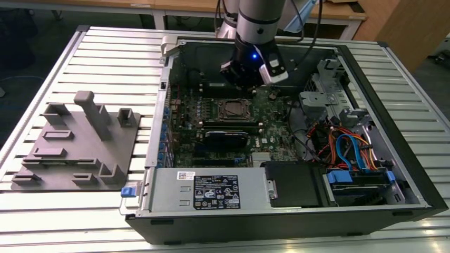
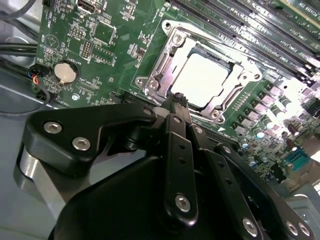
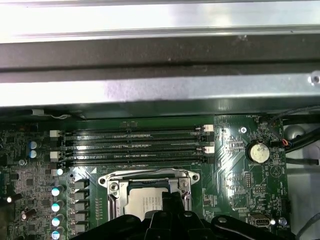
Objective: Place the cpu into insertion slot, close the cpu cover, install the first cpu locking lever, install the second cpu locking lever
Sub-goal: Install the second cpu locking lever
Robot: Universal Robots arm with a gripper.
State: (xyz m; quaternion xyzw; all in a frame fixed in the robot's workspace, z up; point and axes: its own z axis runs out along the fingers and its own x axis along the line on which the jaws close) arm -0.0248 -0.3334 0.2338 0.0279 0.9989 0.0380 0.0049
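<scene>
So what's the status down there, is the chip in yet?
Tool shut, holding nothing, at the socket's edge. Cpu seated in the insertion slot, cpu cover down around it. Nothing in the way.

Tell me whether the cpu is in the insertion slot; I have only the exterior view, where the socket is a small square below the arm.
Observer: Yes. In the second wrist view the cpu lies in the insertion slot, silvery top up.
Operator: Is the cover down?
Observer: The cpu cover appears to lie flat, framing the chip through its window.
Operator: And the pincer?
Observer: The pincer has its tip at the cover's edge; I cannot tell whether it touches.
</scene>
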